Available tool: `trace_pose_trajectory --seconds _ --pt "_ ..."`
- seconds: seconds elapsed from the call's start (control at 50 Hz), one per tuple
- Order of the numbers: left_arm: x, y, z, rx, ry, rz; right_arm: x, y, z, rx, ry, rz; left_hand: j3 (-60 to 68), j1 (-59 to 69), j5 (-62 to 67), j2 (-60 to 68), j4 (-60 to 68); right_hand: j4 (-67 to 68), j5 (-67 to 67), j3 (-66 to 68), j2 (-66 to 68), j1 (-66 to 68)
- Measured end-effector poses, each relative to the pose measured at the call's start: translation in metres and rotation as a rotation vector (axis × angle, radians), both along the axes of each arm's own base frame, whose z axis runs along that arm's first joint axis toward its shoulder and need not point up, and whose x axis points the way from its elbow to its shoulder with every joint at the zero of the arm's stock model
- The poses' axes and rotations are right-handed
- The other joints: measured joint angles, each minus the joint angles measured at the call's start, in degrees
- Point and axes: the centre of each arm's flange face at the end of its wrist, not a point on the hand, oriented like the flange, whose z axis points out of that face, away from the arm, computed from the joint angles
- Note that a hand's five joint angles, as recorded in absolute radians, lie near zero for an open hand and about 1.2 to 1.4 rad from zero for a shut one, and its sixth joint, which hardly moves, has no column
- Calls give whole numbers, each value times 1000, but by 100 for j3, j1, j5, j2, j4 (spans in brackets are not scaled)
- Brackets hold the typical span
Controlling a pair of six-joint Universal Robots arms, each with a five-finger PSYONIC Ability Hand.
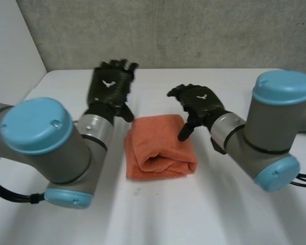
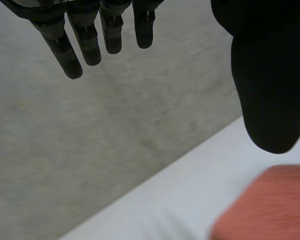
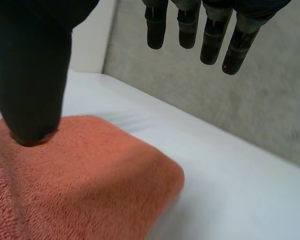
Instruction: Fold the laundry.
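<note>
Your folded orange towel point(image 1: 159, 147) lies on the white table point(image 1: 209, 209), between the robot's two hands. The right hand point(image 3: 32, 65) is just beside one edge, its fingers straight and apart from the thumb. Whether the thumb tip touches the cloth, you cannot tell. The left hand point(image 2: 270, 75) hovers beside the opposite far corner, fingers straight, holding nothing.

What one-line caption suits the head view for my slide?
A folded orange towel lies on the white table, the open left hand and open right hand at its far corners.
</note>
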Motion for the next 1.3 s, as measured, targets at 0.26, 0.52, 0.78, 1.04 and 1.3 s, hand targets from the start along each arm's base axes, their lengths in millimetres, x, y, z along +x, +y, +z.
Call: trace_pose_trajectory --seconds 0.26,0.52,0.78,1.04,1.3 --pt "-32 6 -48 251 -7 -141 -6 -17 -29 160 28 -48 449 568 433 491 511 0 0 0 0 1" --pt "-4 -9 -98 357 -302 -12 15 -13 -54 144 112 20 472 568 437 511 515 0 0 0 0 0" --pt "1 -5 -99 309 -417 5 24 -4 -83 72 288 66 455 548 337 488 469 0 0 0 0 -86" --pt "-1 0 -39 194 -310 -36 8 2 -28 -73 276 -2 255 373 135 294 278 0 -22 0 0 -125" --pt "14 17 64 73 -80 -261 -8 72 -24 -175 239 0 251 367 134 260 259 0 -22 0 0 -125"
